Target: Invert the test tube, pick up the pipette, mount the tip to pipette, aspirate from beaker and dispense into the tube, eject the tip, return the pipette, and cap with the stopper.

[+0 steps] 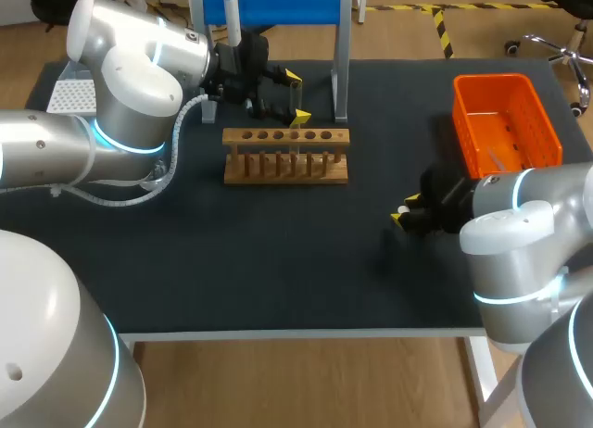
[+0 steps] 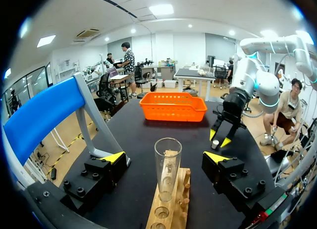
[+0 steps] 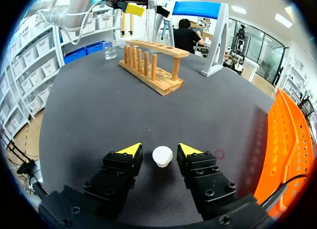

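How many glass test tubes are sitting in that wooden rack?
1. The test tube stands upright in the wooden rack, between the left gripper's open fingers; I see no others.

Clear test tube (image 2: 167, 167) stands upright, mouth up, in the wooden rack (image 2: 181, 187); white stopper (image 3: 162, 156) lies well apart.

head cam high behind, looking down on wooden rack (image 1: 286, 155). left wrist cam close over rack, facing orange basket (image 2: 173, 107). right wrist cam low, well apart, facing rack. all share rack.
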`<state>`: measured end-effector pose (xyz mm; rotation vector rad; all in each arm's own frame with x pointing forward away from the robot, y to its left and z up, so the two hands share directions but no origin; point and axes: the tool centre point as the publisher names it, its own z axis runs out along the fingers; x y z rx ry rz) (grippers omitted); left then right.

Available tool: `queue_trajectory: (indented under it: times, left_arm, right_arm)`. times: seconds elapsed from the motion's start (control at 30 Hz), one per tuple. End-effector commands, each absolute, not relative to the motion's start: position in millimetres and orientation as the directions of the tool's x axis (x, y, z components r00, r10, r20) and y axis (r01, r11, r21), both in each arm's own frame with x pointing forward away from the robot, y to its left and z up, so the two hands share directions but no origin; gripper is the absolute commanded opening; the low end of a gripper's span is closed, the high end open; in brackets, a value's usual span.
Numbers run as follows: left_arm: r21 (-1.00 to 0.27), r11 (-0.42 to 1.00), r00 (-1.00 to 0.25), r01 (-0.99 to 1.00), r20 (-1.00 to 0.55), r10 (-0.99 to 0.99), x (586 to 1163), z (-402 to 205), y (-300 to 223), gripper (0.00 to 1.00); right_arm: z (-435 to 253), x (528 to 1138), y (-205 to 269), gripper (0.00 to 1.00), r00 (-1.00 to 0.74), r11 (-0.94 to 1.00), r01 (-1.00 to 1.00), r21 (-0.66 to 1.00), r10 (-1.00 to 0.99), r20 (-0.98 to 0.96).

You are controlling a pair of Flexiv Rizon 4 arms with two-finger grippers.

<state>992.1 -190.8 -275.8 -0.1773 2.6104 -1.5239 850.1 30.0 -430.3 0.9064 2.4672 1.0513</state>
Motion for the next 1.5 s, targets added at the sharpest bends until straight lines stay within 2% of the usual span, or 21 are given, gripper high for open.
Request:
queue_trajectory:
  times: [0.03,0.23,0.43,1.07,1.5]
  left_arm:
    - [-0.873,0.485,-0.986,-0.042,-0.041,-0.159,991.6,-276.9,-190.7,1.00]
    - [-0.873,0.485,-0.986,-0.042,-0.041,-0.159,991.6,-276.9,-190.7,1.00]
    - [-0.873,0.485,-0.986,-0.042,-0.041,-0.159,991.6,-276.9,-190.7,1.00]
    - [-0.873,0.485,-0.986,-0.042,-0.041,-0.159,991.6,-276.9,-190.7,1.00]
    - [-0.873,0.485,-0.986,-0.042,-0.041,-0.159,991.6,-276.9,-190.7,1.00]
  right_arm:
    - [-430.5,850.3,31.4,0.45,-0.751,0.533,0.433,0.727,0.659,-0.036]
    - [-430.3,849.7,31.5,0.44,-0.750,0.533,0.433,0.727,0.660,-0.037]
    - [-430.3,849.5,31.4,0.37,-0.748,0.532,0.435,0.726,0.663,-0.037]
    - [-431.7,850.0,29.5,0.35,-0.741,0.534,0.444,0.719,0.670,-0.039]
    - [-432.5,849.5,29.4,0.26,-0.739,0.535,0.451,0.715,0.672,-0.037]
